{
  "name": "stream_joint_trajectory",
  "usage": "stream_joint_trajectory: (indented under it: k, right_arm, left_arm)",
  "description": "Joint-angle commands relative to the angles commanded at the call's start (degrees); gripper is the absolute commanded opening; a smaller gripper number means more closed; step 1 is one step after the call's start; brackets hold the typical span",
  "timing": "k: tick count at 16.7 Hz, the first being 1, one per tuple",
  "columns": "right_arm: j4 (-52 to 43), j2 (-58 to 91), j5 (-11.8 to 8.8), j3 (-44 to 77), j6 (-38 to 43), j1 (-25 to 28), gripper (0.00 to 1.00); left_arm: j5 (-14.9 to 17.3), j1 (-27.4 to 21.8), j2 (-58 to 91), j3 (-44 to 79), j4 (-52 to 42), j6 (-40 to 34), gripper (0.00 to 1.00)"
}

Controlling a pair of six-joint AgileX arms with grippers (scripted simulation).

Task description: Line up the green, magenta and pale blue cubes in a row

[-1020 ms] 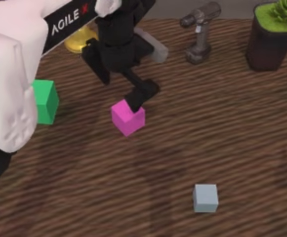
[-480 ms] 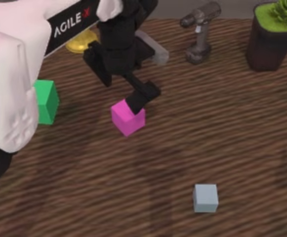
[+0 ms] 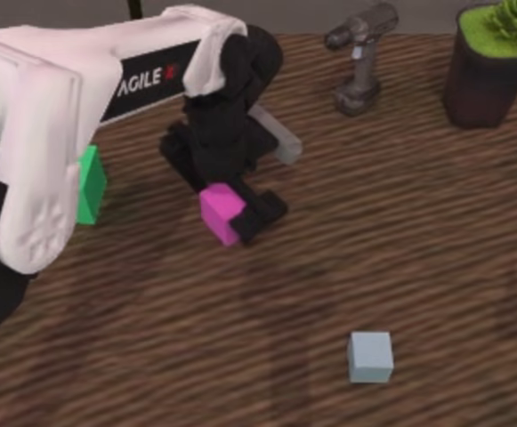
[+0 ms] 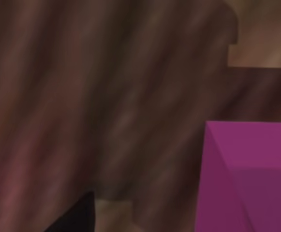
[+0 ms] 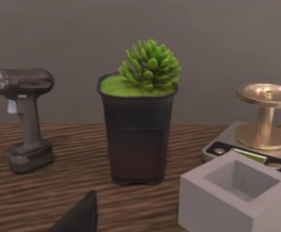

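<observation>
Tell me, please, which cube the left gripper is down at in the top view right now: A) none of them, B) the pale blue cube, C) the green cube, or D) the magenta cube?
D: the left gripper sits low over the magenta cube, one black finger against its right side, while the green cube and pale blue cube lie apart from it.

Left gripper (image 3: pixel 231 213) sits at centre-left of the wood-grain table (image 3: pixel 436 267), down over the matte magenta cube (image 3: pixel 220 211), one finger (image 3: pixel 260 213) against the cube's right side. Large matte green cube (image 3: pixel 90 183) lies to the left, partly under the arm. Small pale grey-blue cube (image 3: pixel 369 357) sits well apart, front right of centre. Grey cordless drill (image 3: pixel 361 60) stands at the back, potted succulent (image 3: pixel 494 62) in the back right corner.
</observation>
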Motion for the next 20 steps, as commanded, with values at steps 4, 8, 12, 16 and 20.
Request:
stream_joint_trajectory:
  k: [4,8,12,16,20]
  right_arm:
    - [0.0,0.0,0.0,0.0,0.0,0.0,1.0]
    - [0.0,0.0,0.0,0.0,0.0,0.0,1.0]
    - [0.0,0.0,0.0,0.0,0.0,0.0,1.0]
    - [0.0,0.0,0.0,0.0,0.0,0.0,1.0]
    - [0.0,0.0,0.0,0.0,0.0,0.0,1.0]
  left_arm:
    - [0.0,0.0,0.0,-0.1,0.1,0.0,1.0]
    - [0.0,0.0,0.0,-0.1,0.1,0.0,0.7]
    - [0.0,0.0,0.0,-0.1,0.1,0.0,0.4]
    - [0.0,0.0,0.0,-0.1,0.1,0.0,0.1]
    - [0.0,0.0,0.0,-0.1,0.1,0.0,0.0]
